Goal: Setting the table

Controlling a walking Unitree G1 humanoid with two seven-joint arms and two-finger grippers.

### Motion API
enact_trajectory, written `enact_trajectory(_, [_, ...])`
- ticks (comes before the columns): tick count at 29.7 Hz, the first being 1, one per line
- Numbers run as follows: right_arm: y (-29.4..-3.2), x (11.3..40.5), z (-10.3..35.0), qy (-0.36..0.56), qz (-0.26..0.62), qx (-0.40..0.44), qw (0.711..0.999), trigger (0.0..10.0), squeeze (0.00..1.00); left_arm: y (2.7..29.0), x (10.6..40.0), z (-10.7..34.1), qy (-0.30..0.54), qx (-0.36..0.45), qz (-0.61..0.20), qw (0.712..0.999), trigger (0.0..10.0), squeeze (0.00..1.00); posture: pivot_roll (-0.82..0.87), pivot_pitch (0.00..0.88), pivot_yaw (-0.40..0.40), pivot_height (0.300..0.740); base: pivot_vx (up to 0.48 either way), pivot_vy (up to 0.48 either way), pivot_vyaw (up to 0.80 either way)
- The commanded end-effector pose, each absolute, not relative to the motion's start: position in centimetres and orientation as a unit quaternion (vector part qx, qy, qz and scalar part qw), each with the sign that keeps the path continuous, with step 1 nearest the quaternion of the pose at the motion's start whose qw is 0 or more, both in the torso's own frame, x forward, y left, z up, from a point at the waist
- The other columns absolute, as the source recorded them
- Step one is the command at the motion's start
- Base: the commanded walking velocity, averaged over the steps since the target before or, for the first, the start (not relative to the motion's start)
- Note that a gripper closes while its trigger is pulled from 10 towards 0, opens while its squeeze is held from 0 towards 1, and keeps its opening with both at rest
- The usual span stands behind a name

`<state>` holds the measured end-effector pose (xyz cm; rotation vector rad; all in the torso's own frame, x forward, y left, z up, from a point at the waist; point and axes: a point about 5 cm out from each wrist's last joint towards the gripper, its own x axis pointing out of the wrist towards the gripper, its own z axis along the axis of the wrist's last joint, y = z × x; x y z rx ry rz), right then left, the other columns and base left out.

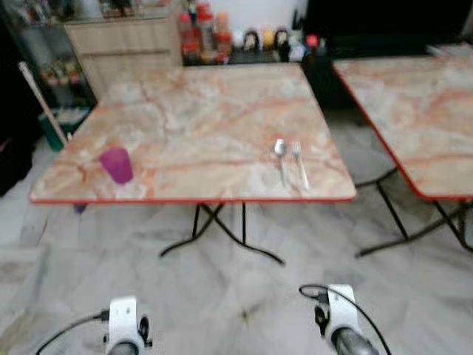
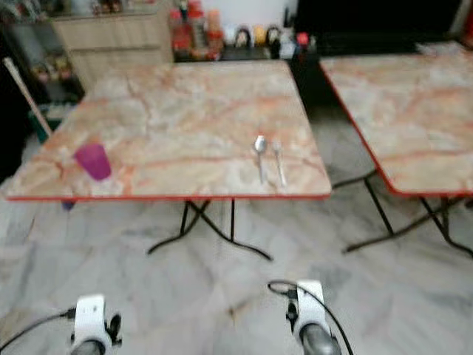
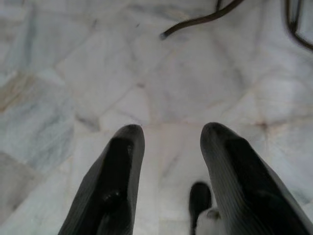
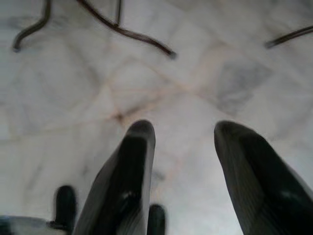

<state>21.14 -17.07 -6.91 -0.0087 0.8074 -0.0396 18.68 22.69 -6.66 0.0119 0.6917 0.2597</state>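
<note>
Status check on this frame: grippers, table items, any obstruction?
Left gripper and right gripper open, empty, hanging over the marble floor. Purple plastic cup, metal spoon and fork on the marble-top table. No obstruction seen ahead.

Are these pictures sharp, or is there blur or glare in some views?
Left and right eye views: softly blurred overall; the spoon, fork and purple cup lack crisp edges, and the shelf items behind are smeared. Left wrist view: the fingers are dark and out of focus over bright floor. Right wrist view: likewise, with washed-out tiles.
</note>
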Motion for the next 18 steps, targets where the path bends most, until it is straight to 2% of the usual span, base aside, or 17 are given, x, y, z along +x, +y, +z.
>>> enact_trajectory(1, [-17.6,20.9,-7.0,0.393,-0.025,-0.006,0.919,10.0,0.0,22.7,19.2,-6.4,0.33,0.003,0.132,0.935,10.0,0.0,0.01,0.0,0.045,0.732,0.315,0.0,0.0])
enact_trajectory(4, [-17.6,20.9,-7.0,0.393,-0.027,-0.005,0.919,10.0,0.0,22.6,19.3,-6.4,0.331,0.004,0.13,0.935,10.0,0.0,0.01,0.0,0.047,0.732,0.294,0.0,0.0])
enact_trajectory(13, [-17.7,21.2,-6.7,0.377,-0.023,-0.02,0.926,10.0,0.0,22.5,19.0,-6.5,0.334,0.007,0.128,0.934,10.0,0.0,0.01,0.0,0.044,0.732,0.0,0.0,0.0])
enact_trajectory(18, [-17.2,22.2,-5.8,0.327,0.008,-0.033,0.944,10.0,0.0,22.5,18.6,-6.7,0.337,0.004,0.131,0.933,10.0,0.0,0.02,0.0,0.038,0.732,0.0,0.0,0.0])
